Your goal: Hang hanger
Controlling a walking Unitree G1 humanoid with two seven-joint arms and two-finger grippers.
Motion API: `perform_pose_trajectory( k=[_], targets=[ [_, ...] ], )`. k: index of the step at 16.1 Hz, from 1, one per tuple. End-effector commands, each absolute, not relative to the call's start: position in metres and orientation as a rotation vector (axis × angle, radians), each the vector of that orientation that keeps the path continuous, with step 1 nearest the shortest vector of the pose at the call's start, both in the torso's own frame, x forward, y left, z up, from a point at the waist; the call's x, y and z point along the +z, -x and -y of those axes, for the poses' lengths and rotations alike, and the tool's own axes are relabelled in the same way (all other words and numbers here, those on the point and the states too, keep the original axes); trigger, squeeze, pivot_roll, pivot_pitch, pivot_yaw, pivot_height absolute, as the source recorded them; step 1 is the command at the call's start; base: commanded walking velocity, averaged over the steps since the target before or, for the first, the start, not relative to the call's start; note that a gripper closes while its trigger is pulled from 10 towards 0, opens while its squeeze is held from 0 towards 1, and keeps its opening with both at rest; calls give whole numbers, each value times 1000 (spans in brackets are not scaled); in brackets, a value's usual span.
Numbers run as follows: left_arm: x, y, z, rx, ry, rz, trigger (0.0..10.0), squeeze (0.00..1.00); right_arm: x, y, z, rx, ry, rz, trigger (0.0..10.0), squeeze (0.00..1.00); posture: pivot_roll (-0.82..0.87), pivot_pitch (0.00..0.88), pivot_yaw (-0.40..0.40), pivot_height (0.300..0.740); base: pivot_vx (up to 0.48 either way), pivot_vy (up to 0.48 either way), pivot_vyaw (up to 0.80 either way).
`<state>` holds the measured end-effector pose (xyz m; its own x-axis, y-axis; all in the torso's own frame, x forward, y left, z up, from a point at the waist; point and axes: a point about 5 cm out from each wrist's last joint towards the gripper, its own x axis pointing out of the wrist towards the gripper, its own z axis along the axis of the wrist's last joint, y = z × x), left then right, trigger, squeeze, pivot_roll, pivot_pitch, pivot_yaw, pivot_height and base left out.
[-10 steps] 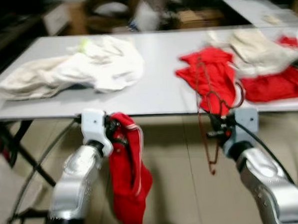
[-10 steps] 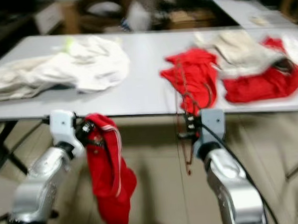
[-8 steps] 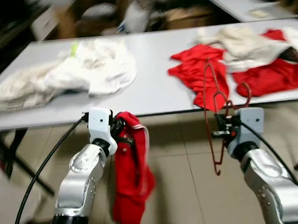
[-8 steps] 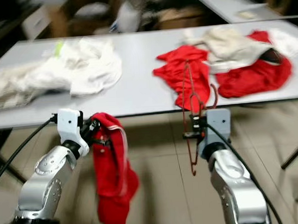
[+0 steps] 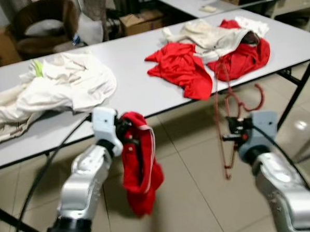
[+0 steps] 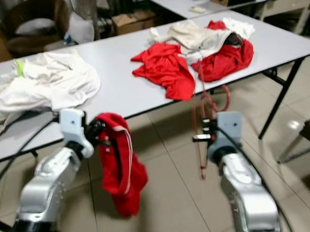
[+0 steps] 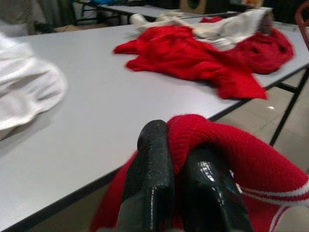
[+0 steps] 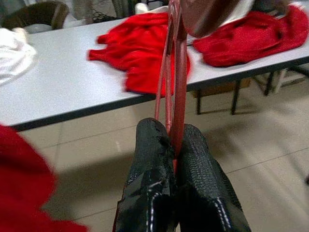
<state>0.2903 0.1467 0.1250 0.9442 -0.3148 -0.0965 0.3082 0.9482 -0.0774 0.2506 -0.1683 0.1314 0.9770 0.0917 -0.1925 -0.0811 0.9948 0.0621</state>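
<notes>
Grey folding table [image 5: 127,91] runs across the room over a tiled floor, with more tables and a brown chair [image 5: 46,20] behind. On it lie a white clothes heap [image 5: 65,84] toward the robot's left, a red garment [image 5: 181,68] in the middle, and a red-and-cream pile [image 5: 234,44] to the right.

Left gripper [image 7: 181,169] is held out in front of the table edge, fingers pinched together on a fold of a red knit garment with white stripes [image 5: 140,174]. Most of the cloth hangs free below, so the grip is at the top, probably to keep an opening reachable.

Right gripper [image 8: 171,145] is clamped tight on the thin red hanger [image 5: 226,128], held on end off the table with its hook [image 5: 250,98] out to the side. That leaves the hook clear for a rail; no rail is visible.

Judgement: both items are lifted clear of the table, hanging not yet begun.
</notes>
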Motion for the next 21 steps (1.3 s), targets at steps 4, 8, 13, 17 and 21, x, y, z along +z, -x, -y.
perform_pose_trajectory(
  k=[4,8,13,17,21],
  targets=[
    [149,-299,-155,-268,86,9,10000,0,151,-258,164,207,31,-125,10000,0,-160,0,78,740,76,0,0],
    [165,-307,-154,-274,100,47,10000,0,157,-260,165,248,92,-116,10000,0,-159,0,75,740,391,0,600],
    [208,-331,-157,-310,99,144,10000,0,181,-266,166,360,200,-61,10000,0,-155,0,73,740,403,0,800],
    [236,-348,-169,-300,115,194,10000,0,199,-257,175,504,247,-32,10000,0,-155,0,74,740,405,0,0],
    [275,-368,-164,-406,141,252,10000,0,240,-225,197,829,232,37,10000,0,-148,0,75,740,405,0,0]
  ],
)
